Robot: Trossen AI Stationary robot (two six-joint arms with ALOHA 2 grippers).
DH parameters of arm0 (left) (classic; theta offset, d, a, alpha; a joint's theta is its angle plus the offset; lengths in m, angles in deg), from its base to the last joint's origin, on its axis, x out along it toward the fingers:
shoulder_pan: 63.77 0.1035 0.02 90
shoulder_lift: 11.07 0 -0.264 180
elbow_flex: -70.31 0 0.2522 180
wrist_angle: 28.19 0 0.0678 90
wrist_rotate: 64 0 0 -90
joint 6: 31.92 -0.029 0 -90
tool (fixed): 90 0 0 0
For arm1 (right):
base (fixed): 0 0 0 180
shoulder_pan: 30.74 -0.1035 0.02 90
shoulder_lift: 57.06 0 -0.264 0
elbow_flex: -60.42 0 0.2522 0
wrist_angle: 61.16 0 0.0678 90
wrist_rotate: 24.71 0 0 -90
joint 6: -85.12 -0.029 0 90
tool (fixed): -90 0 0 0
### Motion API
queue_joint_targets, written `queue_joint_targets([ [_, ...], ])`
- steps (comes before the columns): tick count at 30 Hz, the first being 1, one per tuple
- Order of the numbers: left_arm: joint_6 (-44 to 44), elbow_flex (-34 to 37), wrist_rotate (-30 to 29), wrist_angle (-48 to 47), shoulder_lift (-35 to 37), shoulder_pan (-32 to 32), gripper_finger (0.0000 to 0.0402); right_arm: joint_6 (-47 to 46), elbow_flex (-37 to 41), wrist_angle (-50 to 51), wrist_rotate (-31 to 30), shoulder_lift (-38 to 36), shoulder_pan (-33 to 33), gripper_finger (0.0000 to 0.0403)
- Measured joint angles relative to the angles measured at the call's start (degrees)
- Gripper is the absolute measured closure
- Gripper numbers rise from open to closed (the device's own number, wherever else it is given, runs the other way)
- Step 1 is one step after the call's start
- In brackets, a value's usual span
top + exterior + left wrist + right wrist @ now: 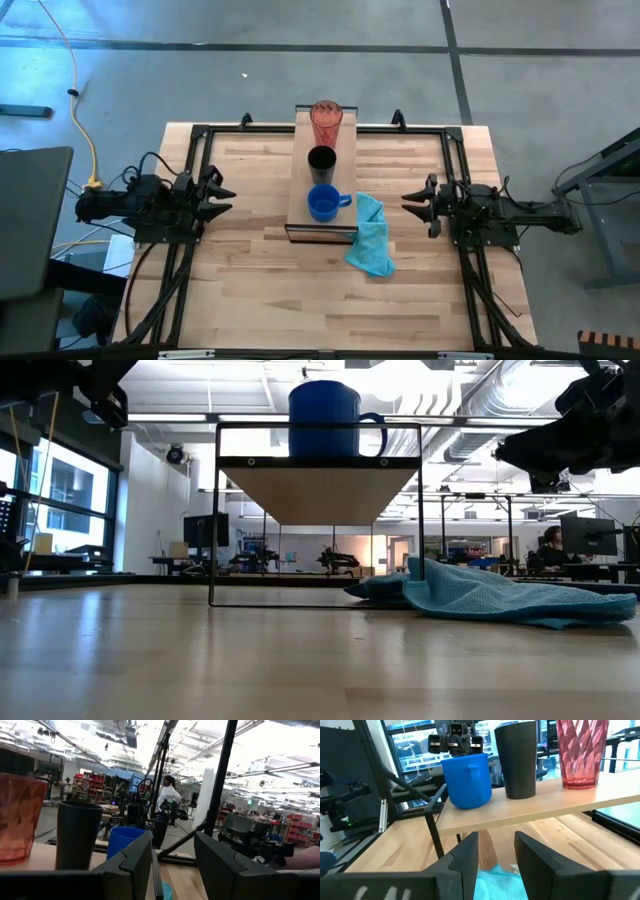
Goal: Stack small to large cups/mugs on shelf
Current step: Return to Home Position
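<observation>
The light-wood shelf (pixel 305 190) on its black frame stands mid-table. On it, in a row from near to far, stand the blue mug (pixel 322 203), the black cup (pixel 321 161) and the red-orange tumbler (pixel 326 122), each upright on its base. My left gripper (pixel 222 195) is open and empty at the table's left side. My right gripper (pixel 412 199) is open and empty at the right side. Both point toward the shelf. The vessels also show in the left wrist view, such as the black cup (pixel 77 835), and in the right wrist view, such as the blue mug (pixel 467 780).
A light-blue cloth (pixel 370 235) lies crumpled on the tabletop beside the shelf's near right corner; it also shows in the low view (pixel 480 592). Black frame rails (pixel 195 150) run along the table's sides. People show in the room beyond the table.
</observation>
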Motion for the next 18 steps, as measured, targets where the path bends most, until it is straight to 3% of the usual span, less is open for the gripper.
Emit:
queue_joint_targets([
  [8, -0.22, 0.75, 0.33, -2.57, 0.00, 0.00, 0.0263, -1.15, 0.00, 0.00, -0.24, 0.00, 0.00, 0.0284],
  [18, -0.35, 9.77, -0.25, 11.16, -0.06, 0.00, 0.0263, -3.84, -0.02, 0.02, -0.35, 0.00, 0.00, 0.0284],
])
